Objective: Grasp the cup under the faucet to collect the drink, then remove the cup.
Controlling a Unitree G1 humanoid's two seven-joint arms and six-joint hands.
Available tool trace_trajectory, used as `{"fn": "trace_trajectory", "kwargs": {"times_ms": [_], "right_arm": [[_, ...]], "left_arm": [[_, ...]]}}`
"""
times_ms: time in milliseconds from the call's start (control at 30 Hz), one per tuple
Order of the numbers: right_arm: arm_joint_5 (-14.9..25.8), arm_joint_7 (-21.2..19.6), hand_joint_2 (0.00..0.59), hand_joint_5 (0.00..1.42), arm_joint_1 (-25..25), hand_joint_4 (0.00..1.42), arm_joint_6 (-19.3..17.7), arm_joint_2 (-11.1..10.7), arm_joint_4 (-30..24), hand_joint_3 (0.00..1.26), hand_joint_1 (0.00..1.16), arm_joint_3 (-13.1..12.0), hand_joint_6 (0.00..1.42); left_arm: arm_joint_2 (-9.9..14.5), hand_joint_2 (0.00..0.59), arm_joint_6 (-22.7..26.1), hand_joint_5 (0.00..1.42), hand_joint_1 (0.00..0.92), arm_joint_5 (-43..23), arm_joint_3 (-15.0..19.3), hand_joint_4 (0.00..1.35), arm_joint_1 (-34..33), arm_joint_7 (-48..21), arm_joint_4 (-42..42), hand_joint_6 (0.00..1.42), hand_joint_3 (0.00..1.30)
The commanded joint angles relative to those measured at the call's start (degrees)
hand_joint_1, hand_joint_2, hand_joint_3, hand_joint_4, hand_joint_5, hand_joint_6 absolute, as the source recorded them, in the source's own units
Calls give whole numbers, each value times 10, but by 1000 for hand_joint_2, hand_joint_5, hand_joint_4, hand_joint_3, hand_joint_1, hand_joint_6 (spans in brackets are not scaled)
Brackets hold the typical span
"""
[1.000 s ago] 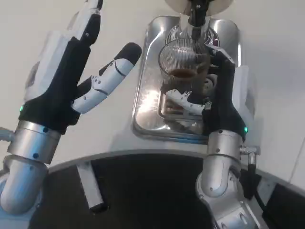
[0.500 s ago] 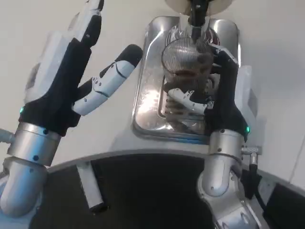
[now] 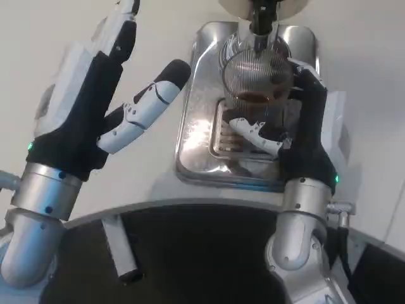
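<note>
The right hand stands in the right half of the frame, its silver forearm rising from the lower right and its dark palm side turned toward the picture's left. Its fingers wrap the ribbed clear cup — one white finger crosses under the cup's lower front, while a black one reaches up along the cup's right side, so the hand grips the cup. The cup sits in the upper middle of the frame, above the shiny metal drip tray, directly beneath the dark faucet at the top edge; a little brown drink shows at its bottom. Whether the cup's base touches the tray grate I cannot tell. The left hand is raised in the left half of the frame, well apart from the tray, above the white desk. Its forearm climbs from the lower left corner, and its fingers are spread apart and hold nothing — the long ones point toward the top of the frame, while a white, black-tipped one angles out toward the tray's left rim without reaching it.
</note>
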Motion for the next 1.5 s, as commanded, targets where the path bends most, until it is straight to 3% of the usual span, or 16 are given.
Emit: {"fn": "trace_trajectory", "kwargs": {"times_ms": [33, 233, 767, 933, 1200, 1500], "right_arm": [[-6, -9, 380, 814, 10, 669, -3, 29, -29, 687, 1162, 8, 1171], [-7, -4, 374, 821, 18, 684, 0, 24, -40, 693, 1162, 9, 1175], [-9, 12, 372, 831, 33, 685, 13, 19, -69, 695, 1162, 4, 1186], [-11, 26, 372, 831, 60, 685, 19, 17, -100, 696, 1162, 10, 1186], [-16, 48, 372, 840, 99, 724, 23, 5, -148, 712, 1162, 20, 1199], [-12, 72, 372, 849, 139, 726, 28, -4, -185, 716, 1162, 20, 1202]], "left_arm": [[1, 211, 14, 0, 0, 6, -4, 0, 3, -5, -5, 0, 0], [4, 209, 23, 0, 0, 10, 1, 0, 8, -2, -10, 0, 0], [40, 209, 53, 0, 0, 48, 57, 0, 85, 0, -32, 0, 0], [71, 212, 81, 0, 0, 83, 82, 0, 145, -10, -31, 0, 0], [119, 212, 74, 0, 0, 150, 52, 0, 183, -17, -12, 0, 0], [128, 204, 81, 0, 0, 183, 10, 0, 146, -18, 16, 0, 0]]}}
